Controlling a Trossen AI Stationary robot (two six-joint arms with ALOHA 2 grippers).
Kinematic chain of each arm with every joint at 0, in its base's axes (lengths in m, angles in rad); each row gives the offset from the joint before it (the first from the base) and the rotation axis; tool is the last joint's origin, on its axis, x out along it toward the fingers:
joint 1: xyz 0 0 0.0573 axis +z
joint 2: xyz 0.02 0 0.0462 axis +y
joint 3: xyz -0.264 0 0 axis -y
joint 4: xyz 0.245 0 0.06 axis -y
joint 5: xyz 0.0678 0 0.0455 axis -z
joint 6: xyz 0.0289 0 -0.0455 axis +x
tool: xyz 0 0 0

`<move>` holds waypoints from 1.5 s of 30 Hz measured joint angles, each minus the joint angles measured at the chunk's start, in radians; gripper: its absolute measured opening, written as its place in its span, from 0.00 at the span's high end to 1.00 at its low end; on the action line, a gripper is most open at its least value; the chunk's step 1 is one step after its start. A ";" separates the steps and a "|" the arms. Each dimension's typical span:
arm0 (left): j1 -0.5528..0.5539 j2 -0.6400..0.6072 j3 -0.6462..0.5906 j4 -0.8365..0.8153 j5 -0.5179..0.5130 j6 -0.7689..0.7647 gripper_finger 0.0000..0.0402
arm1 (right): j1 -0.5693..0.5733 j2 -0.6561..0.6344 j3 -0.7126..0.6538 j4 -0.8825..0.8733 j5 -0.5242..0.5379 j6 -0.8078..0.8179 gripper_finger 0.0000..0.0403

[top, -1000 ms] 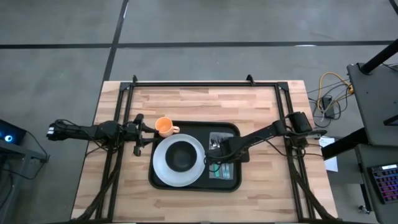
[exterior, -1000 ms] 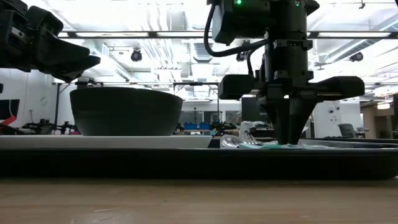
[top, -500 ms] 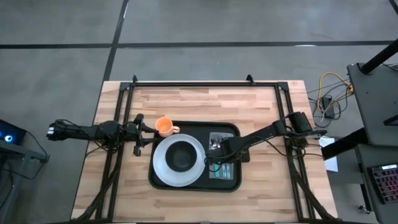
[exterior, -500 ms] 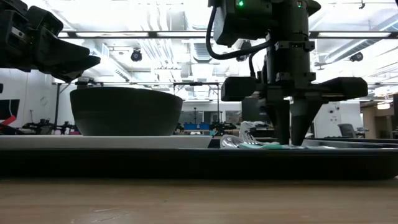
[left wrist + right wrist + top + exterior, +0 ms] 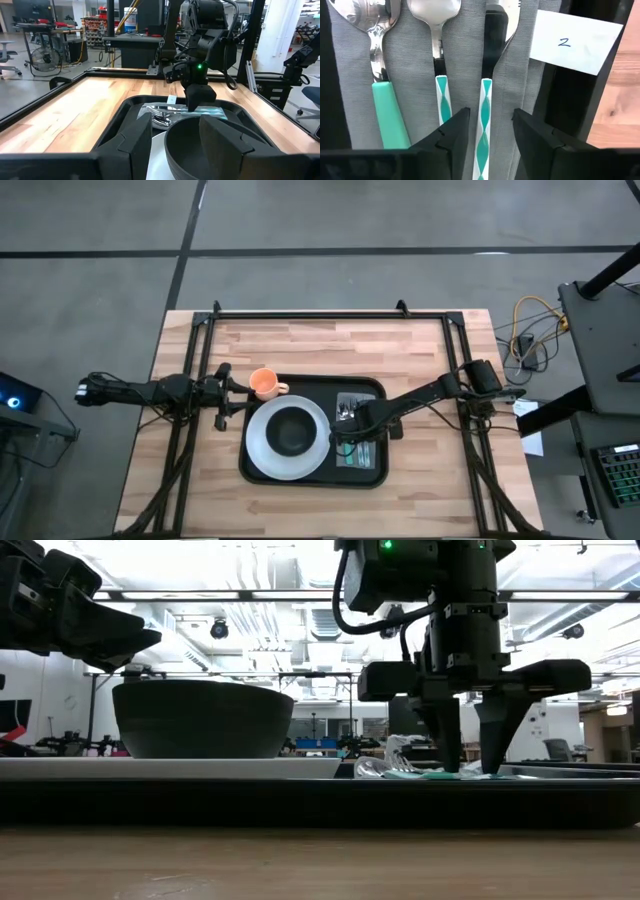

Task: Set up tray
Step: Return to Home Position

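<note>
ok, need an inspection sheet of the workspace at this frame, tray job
Surface: wooden table, black frame rails along its edges.
Job's things: tray holds a white plate with a dark bowl, and a grey napkin carrying three teal-handled utensils side by side.
Clutter: orange cup at the tray corner near the left gripper; paper tag marked 2 beside the napkin.
Grippers: right gripper open, low over the napkin, fingers either side of one striped handle; left gripper open, beside the tray, facing the bowl.
Cables: yellow leads off the table's right side.
Surroundings: grey floor; keyboard at right; no person seen.
</note>
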 joint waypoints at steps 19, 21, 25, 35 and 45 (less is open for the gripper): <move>0.000 0.000 0.000 0.000 0.000 0.000 0.64 | 0.000 0.000 0.106 -0.066 0.319 -0.462 0.66; 0.000 0.000 0.000 0.000 0.000 0.000 0.64 | 0.000 0.000 0.129 -0.064 0.371 -0.556 0.67; 0.000 0.000 0.000 0.000 0.000 0.000 0.64 | 0.000 -0.001 0.161 -0.058 0.422 -0.677 0.69; 0.000 0.000 0.000 0.000 0.000 0.000 0.64 | 0.000 -0.001 0.182 -0.040 0.474 -0.842 0.69; 0.000 0.000 0.000 0.000 0.000 0.000 0.64 | 0.017 0.002 0.160 -0.021 0.677 -0.966 0.67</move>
